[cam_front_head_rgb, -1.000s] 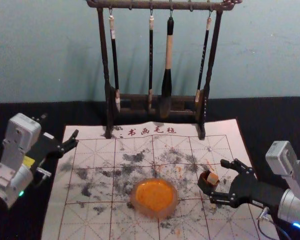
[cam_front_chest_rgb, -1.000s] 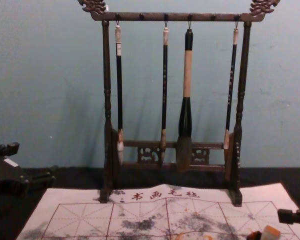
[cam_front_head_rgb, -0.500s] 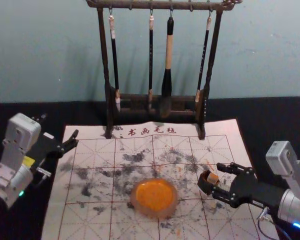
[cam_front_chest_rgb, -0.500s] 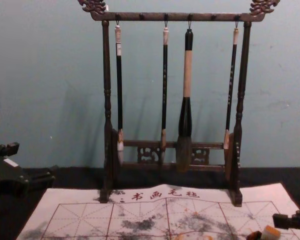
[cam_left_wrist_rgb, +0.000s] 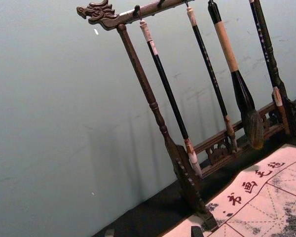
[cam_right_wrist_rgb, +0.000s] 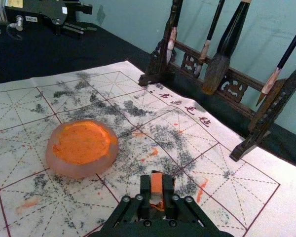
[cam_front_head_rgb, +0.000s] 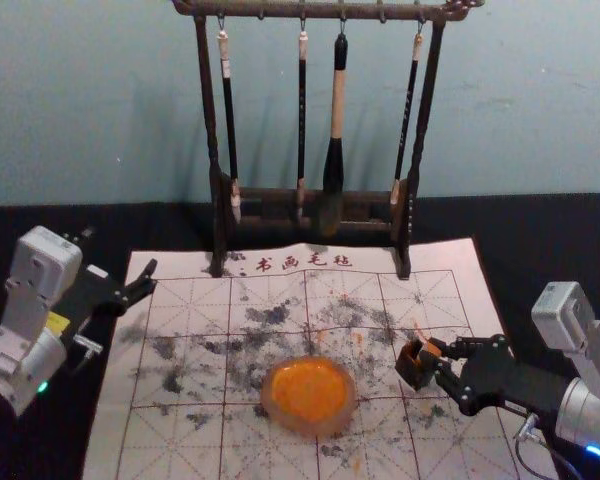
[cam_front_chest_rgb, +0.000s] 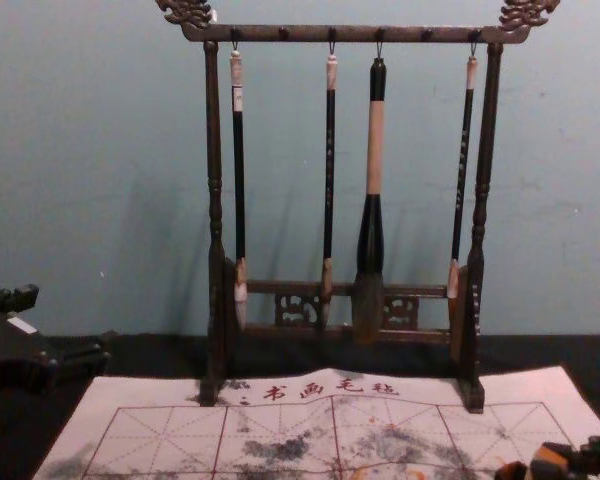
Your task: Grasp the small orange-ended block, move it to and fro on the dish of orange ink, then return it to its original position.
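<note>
Orange-tipped, the block (cam_right_wrist_rgb: 156, 181) is pinched in the right gripper (cam_right_wrist_rgb: 157, 186) by the dark cup (cam_front_head_rgb: 409, 374), so the grasp looks made and a clean lift comes next, then over towards eight o'clock to the dish (cam_front_head_rgb: 316, 427), the spread left gripper (cam_front_head_rgb: 120, 251) parked at its ten.

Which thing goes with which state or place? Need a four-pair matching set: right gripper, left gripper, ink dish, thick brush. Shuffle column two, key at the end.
Things
1. right gripper
2. left gripper
3. ink dish
4. thick brush

State or place
A. hanging from the rack
B. closed on the block
C. on the mat, with orange inside
D. fingers apart, at the head view's left

Pairs: 1-B, 2-D, 3-C, 4-A
</note>
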Robot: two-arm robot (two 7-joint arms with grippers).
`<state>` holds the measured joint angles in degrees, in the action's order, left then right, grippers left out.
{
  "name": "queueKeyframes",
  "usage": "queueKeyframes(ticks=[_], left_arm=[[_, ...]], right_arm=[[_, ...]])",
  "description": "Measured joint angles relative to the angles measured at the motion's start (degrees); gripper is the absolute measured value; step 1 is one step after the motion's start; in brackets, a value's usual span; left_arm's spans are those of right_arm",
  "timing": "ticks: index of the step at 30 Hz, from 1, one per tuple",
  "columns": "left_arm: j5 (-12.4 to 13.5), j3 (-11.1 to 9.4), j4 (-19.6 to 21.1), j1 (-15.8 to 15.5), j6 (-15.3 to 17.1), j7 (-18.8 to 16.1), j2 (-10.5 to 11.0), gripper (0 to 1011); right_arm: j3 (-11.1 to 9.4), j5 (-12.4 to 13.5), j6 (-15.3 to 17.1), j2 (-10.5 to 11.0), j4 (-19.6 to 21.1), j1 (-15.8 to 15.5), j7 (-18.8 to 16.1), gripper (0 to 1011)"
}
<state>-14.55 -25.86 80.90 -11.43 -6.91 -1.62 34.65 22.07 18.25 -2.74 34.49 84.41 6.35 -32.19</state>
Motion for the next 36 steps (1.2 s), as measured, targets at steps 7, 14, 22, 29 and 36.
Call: queueKeyframes(ticks=[7, 14, 22, 29, 36], left_arm=[[0.00, 0.00, 0.00, 0.00, 0.00, 0.00, 0.00, 1001], [0.00, 0.00, 0.00, 0.00, 0.00, 0.00, 0.00, 1001], [0.00, 0.00, 0.00, 0.00, 0.00, 0.00, 0.00, 1001], [0.00, 0.00, 0.00, 0.00, 0.00, 0.00, 0.00, 1001], [0.00, 0.00, 0.00, 0.00, 0.00, 0.00, 0.00, 1001]], right_arm=[[0.00, 0.02, 0.00, 0.00, 0.00, 0.00, 0.00, 91], [0.00, 0.02, 0.01, 0.00, 0.00, 0.00, 0.00, 91], [0.00, 0.02, 0.01, 0.00, -0.01, 0.00, 0.00, 92], [-0.34, 0.11, -0.14, -0.15, -0.01, -0.06, 0.14, 91], [-0.69, 0.18, -0.33, -0.36, 0.03, -0.13, 0.26, 91]])
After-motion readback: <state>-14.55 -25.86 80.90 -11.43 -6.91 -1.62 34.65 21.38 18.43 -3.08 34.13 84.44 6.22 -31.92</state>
